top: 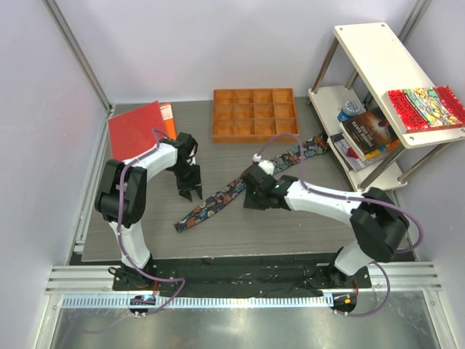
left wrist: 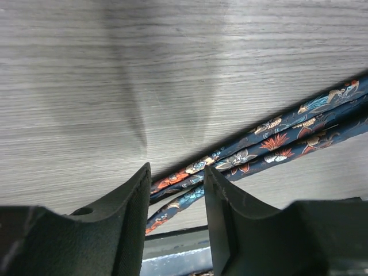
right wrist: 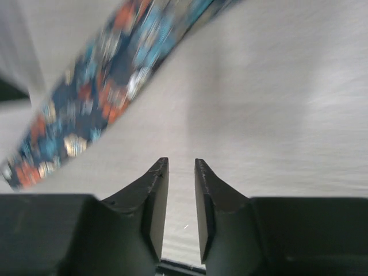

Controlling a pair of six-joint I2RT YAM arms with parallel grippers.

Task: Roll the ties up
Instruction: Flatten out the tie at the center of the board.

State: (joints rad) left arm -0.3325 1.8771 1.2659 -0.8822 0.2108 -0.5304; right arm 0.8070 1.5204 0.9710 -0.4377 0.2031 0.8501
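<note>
The tie (top: 218,198), dark navy with an orange, red and teal floral print, lies flat and diagonal on the grey table, from near left to far right. My left gripper (top: 190,193) is open and empty, just above the table beside the tie's near-left part. In the left wrist view the tie (left wrist: 276,138) runs behind the open gripper (left wrist: 177,172). My right gripper (top: 249,199) hovers at the tie's middle. In the right wrist view it (right wrist: 181,164) is open by a narrow gap and empty, with the blurred tie (right wrist: 98,92) at the upper left.
An orange compartment tray (top: 254,113) stands at the back. A red folder (top: 136,127) lies at the back left. A white shelf unit (top: 378,51) at the right holds stacked books (top: 370,131) and a red patterned book (top: 425,107).
</note>
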